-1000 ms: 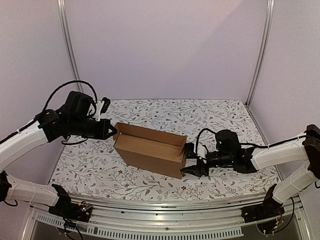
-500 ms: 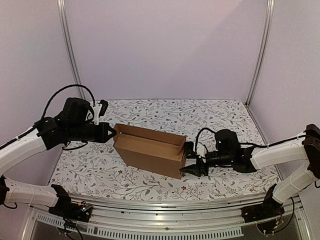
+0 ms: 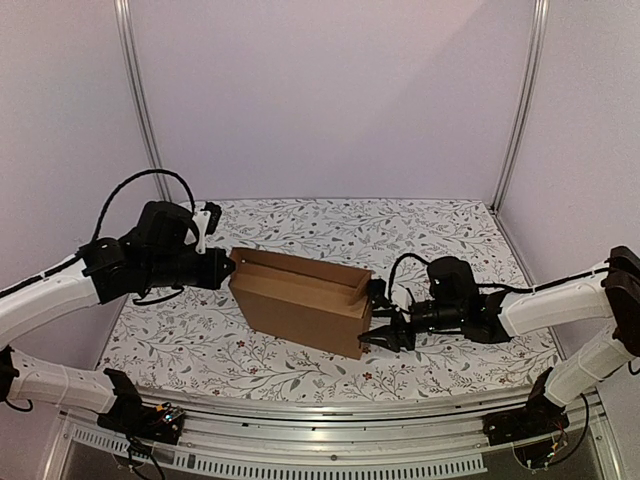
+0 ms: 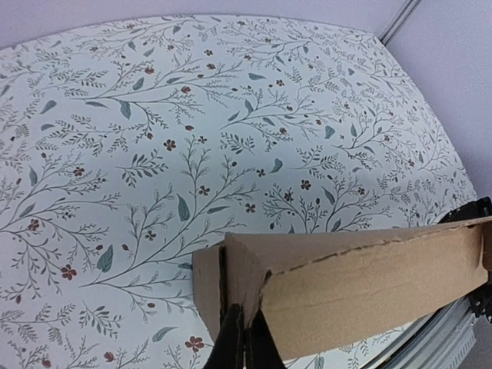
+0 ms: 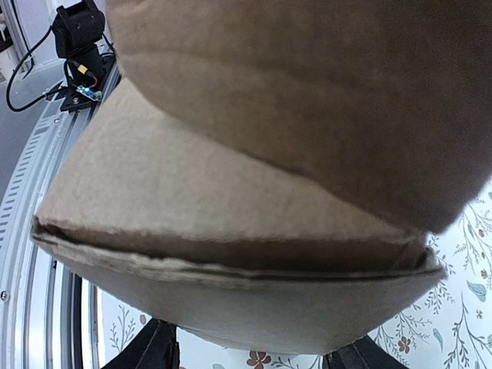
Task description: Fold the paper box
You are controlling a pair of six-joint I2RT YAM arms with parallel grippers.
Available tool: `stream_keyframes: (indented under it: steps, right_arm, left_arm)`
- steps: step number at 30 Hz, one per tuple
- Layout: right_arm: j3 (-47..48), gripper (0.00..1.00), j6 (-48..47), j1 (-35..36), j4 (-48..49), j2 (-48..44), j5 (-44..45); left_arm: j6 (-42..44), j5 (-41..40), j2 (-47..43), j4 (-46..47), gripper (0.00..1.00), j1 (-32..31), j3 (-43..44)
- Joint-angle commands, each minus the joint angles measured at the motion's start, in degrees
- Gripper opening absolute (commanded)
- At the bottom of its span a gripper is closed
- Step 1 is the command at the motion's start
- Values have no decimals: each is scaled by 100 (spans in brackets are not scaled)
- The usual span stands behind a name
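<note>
The paper box is a brown cardboard trough, open at the top, lying across the middle of the floral table. My left gripper is shut, its tips pressed against the box's left end. In the left wrist view the closed fingertips meet the folded end flap of the box at its corner. My right gripper stands open at the box's right end. From the right wrist the cardboard fills the view, and the gripper has its two fingers wide apart below the rounded flap.
A floral cloth covers the table. An aluminium rail runs along the near edge, with the arm bases at both corners. Plain walls and metal posts close the back and sides.
My left arm has sunk slightly, keeping its shut tips against the box's left end. The right gripper has crept slightly left against the right end.
</note>
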Motion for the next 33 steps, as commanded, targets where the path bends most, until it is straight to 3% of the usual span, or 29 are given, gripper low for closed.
stream_keyframes:
  steps: [1,10,14,22,26,27,28,33]
  right_arm:
    - [134,33,284,-99,-90,144,295]
    - [133,38,359,-101,-84,50,322]
    - [100,47,422,-102,-68,-48,347]
    - [-61,76,534,-142,-64,-388,532]
    - [-167,84,603,-175,-67,-575,580]
    - [-185,95,627,-181,-71,-611,597]
    - [-207,98,671,-184,-87,-668,602]
    - [-220,99,918,-189,-397,-1087,662]
  left_arm:
    - [-77,38,317,-1112,0,-251,-214]
    - [-83,-103,380,-1107,5,-338,-69]
    - [-65,-193,397,-1105,4,-347,8]
    - [-149,-308,545,-1124,1,-351,125]
    - [-199,-373,625,-1147,0,-346,208]
    - [-220,-384,641,-1161,0,-346,234]
    - [-237,-401,650,-1159,0,-346,253]
    - [-389,-410,750,-1177,0,-346,374]
